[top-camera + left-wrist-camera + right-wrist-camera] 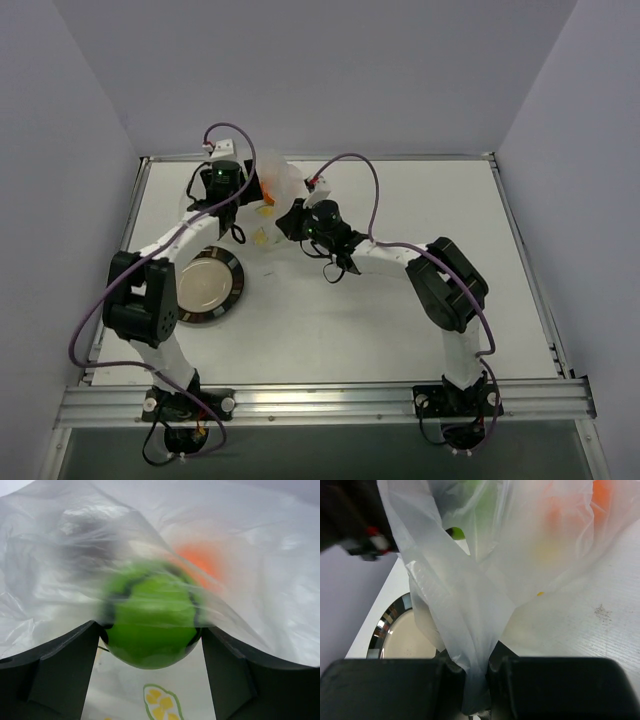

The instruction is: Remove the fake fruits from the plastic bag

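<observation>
Right fingers (440,687) pinching plastic bag (470,605), left fingers (65,672) clasping green fruit (150,630), white table (400,320), pale grey walls (300,70)

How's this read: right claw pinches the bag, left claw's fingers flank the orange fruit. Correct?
No. Left wrist view: the left claw flanks the green fruit; the orange fruit sits blurred behind it. Right claw pinching the plastic bag stands.

Fixed furnishings of the work cell, overhead and close views.
A round dark-rimmed plate with a shiny pale-gold centre (206,289) lies flat on the left half of the white rectangular tabletop (400,310). Plain pale grey-lavender walls (300,70) enclose the table on three sides. A ribbed aluminium rail (320,402) runs along its near edge. A small cluster of dark specks (601,611) marks the white surface.
</observation>
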You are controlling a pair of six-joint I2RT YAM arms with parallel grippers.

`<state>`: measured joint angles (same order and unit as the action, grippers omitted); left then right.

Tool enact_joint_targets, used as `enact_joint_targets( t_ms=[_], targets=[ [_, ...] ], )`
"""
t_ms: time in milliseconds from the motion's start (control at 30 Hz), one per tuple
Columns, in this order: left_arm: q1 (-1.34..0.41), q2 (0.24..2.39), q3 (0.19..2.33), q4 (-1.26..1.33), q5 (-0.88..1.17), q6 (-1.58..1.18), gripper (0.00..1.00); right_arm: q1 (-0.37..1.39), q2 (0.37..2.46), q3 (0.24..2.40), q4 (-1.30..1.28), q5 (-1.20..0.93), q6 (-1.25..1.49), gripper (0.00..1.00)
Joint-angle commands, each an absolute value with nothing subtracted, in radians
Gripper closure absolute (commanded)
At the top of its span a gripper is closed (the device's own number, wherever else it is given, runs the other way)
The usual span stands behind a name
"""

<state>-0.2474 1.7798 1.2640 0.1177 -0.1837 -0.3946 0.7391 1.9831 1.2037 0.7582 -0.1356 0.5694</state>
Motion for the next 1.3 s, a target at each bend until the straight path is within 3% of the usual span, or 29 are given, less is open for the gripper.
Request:
enact_joint_targets(
  t_ms=[0,167,533,633,767,1000,1267],
  targets=[
    [-0.252,1.626,1.259,0.065,-0.092,-0.458,0.62,0.735,1.970,1.233,0.825,-0.091,0.589,1.00],
    [-0.253,1.470,1.183,-0.106,0.029,-0.514,0.62,0.732,1.982,1.255,0.822,-0.046,0.598,1.00],
    [-0.242,0.892,0.989,-0.573,0.129,-0.486,0.61,0.723,2.043,1.341,0.761,-0.035,0.598,1.00],
    [-0.241,0.746,0.956,-0.740,0.010,-0.546,0.61,0.718,2.034,1.336,0.750,-0.038,0.600,1.00],
    [-0.235,0.605,0.801,-0.779,-0.187,-0.713,0.61,0.716,1.997,1.318,0.756,-0.060,0.612,1.00],
    [-0.224,0.693,0.654,-0.596,-0.334,-0.828,0.60,0.719,1.957,1.275,0.747,-0.092,0.603,1.00],
    [-0.184,0.886,0.606,-0.430,-0.331,-0.782,0.50,0.719,1.937,1.236,0.749,-0.109,0.589,1.00]
  ],
)
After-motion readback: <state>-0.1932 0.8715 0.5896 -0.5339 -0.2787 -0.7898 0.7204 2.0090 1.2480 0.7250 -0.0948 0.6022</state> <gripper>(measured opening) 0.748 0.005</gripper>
